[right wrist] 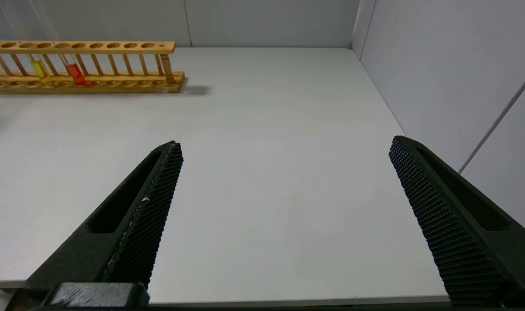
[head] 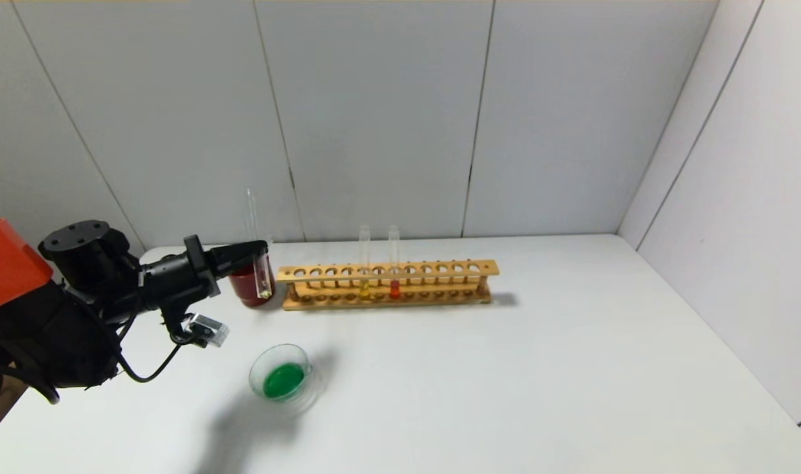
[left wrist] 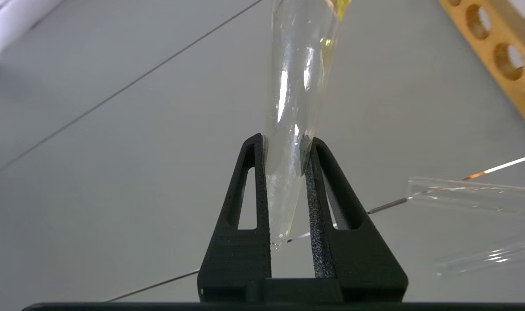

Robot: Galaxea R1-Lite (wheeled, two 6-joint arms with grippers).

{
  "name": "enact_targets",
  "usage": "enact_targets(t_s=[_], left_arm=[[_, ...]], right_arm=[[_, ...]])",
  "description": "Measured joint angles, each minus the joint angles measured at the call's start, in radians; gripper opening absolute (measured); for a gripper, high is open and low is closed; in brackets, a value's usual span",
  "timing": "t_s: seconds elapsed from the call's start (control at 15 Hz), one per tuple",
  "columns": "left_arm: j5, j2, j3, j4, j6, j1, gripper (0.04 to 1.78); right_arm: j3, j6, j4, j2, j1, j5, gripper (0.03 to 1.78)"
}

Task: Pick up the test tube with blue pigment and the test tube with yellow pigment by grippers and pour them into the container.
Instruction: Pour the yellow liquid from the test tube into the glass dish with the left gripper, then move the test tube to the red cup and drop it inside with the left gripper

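My left gripper (head: 261, 251) is shut on a slim clear test tube (head: 263, 280) that stands about upright at the dark red cup (head: 244, 288). The tube is almost empty, with only a trace of yellow pigment. In the left wrist view my left gripper (left wrist: 286, 140) pinches this tube (left wrist: 293, 86) between both fingers. The container (head: 255, 370), a shallow clear glass dish, sits on the table in front of the cup and holds green liquid (head: 283, 380). No tube with blue pigment is in view. My right gripper (right wrist: 284, 147) is open and empty over bare table.
A wooden rack (head: 440, 268) stands right of the cup, holding a tube with yellow liquid (head: 364, 289) and one with red-orange liquid (head: 394, 288). The rack (right wrist: 115, 45) also shows in the right wrist view. Other clear glass tubes (left wrist: 474, 192) show beside my left gripper.
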Motion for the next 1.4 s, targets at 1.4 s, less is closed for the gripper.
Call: enact_targets(t_s=[1.4], left_arm=[[1.184,-0.249,0.100,0.000,-0.742,-0.219,0.31]], right_arm=[[0.000,0.000,0.000,0.000,0.000,0.000,1.75]])
